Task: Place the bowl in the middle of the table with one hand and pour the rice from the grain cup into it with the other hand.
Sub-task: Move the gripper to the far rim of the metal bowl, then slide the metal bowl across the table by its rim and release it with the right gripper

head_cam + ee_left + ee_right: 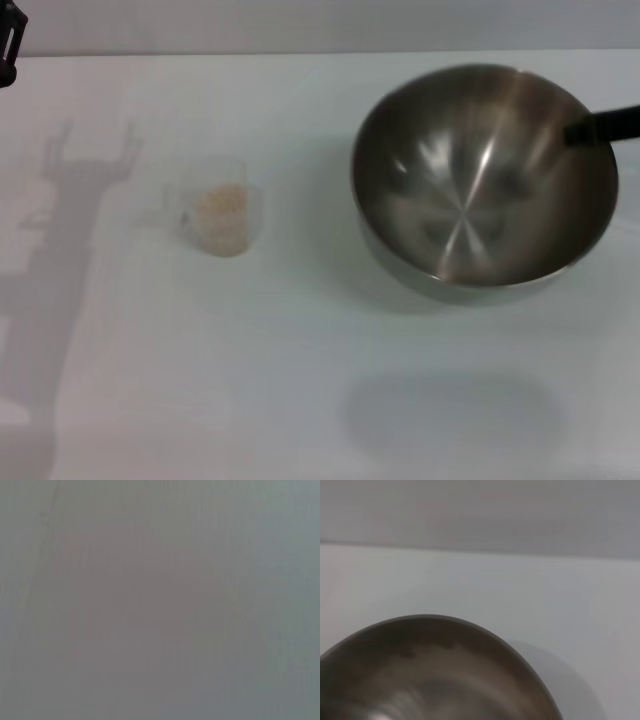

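Note:
The steel bowl point(470, 190) stands on the table point(300, 340) at the right, and its shadow lies on the tabletop right beside it. My right gripper point(582, 131) is shut on the bowl's right rim, with one black finger showing inside it. In the right wrist view the bowl point(430, 670) fills the lower part and looks empty. The clear grain cup point(215, 212) stands upright on the table at centre left with rice point(220, 205) in it. My left gripper point(8, 45) sits at the far left corner, well away from the cup.
The table's far edge point(200, 54) meets a grey wall. The left arm's shadow point(60, 250) falls across the left side of the tabletop. The left wrist view shows only plain surface.

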